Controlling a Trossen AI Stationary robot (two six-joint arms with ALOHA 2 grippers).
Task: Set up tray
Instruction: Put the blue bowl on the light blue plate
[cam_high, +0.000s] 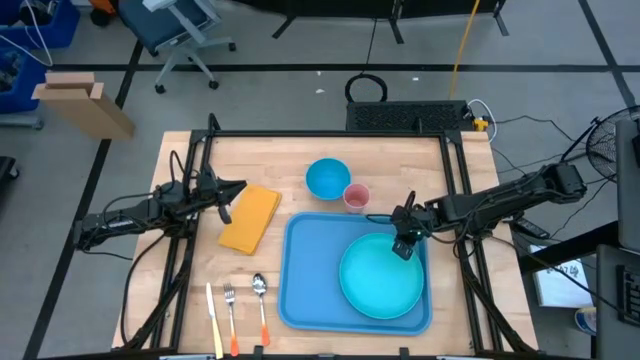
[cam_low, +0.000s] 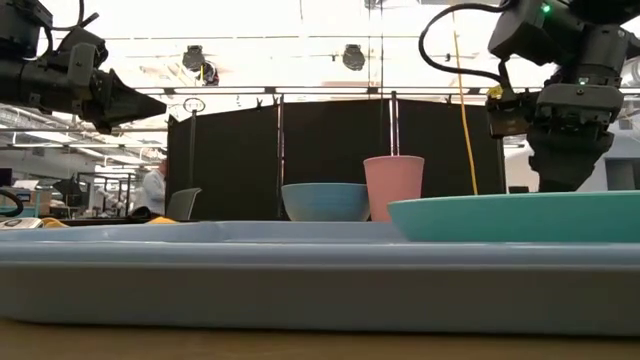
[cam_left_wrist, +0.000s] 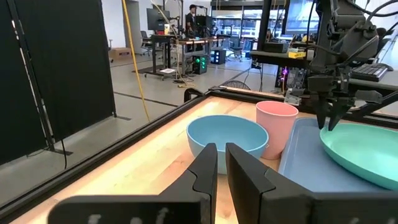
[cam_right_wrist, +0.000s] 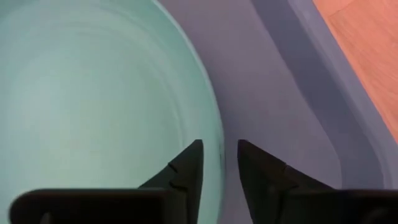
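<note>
The light-blue tray (cam_high: 305, 270) lies flat on the table, right of centre. The round turquoise plate (cam_high: 380, 280) rests on the tray's right half. My right gripper (cam_high: 403, 248) points down over the plate's far rim (cam_right_wrist: 214, 124), narrowly open, one finger on each side of that rim. The low view shows its fingertips (cam_low: 560, 185) just at the plate's top edge (cam_low: 520, 215). My left gripper (cam_high: 226, 208) is shut and raised above the table beside the yellow napkin (cam_high: 250, 218), holding nothing. My right gripper comes at the plate's far rim from above, one finger over the plate's inside and one over the tray floor (cam_right_wrist: 280, 81). Plate and tray both show in the gap between the fingers. I cannot tell whether the fingers touch the rim.
A blue bowl (cam_high: 327, 178) and a pink cup (cam_high: 356, 197) stand just beyond the tray's far edge. A knife (cam_high: 212, 318), a fork (cam_high: 231, 315) and a spoon (cam_high: 261, 305) lie by the near edge, left of the tray. Black frame rails run along the table's sides.
</note>
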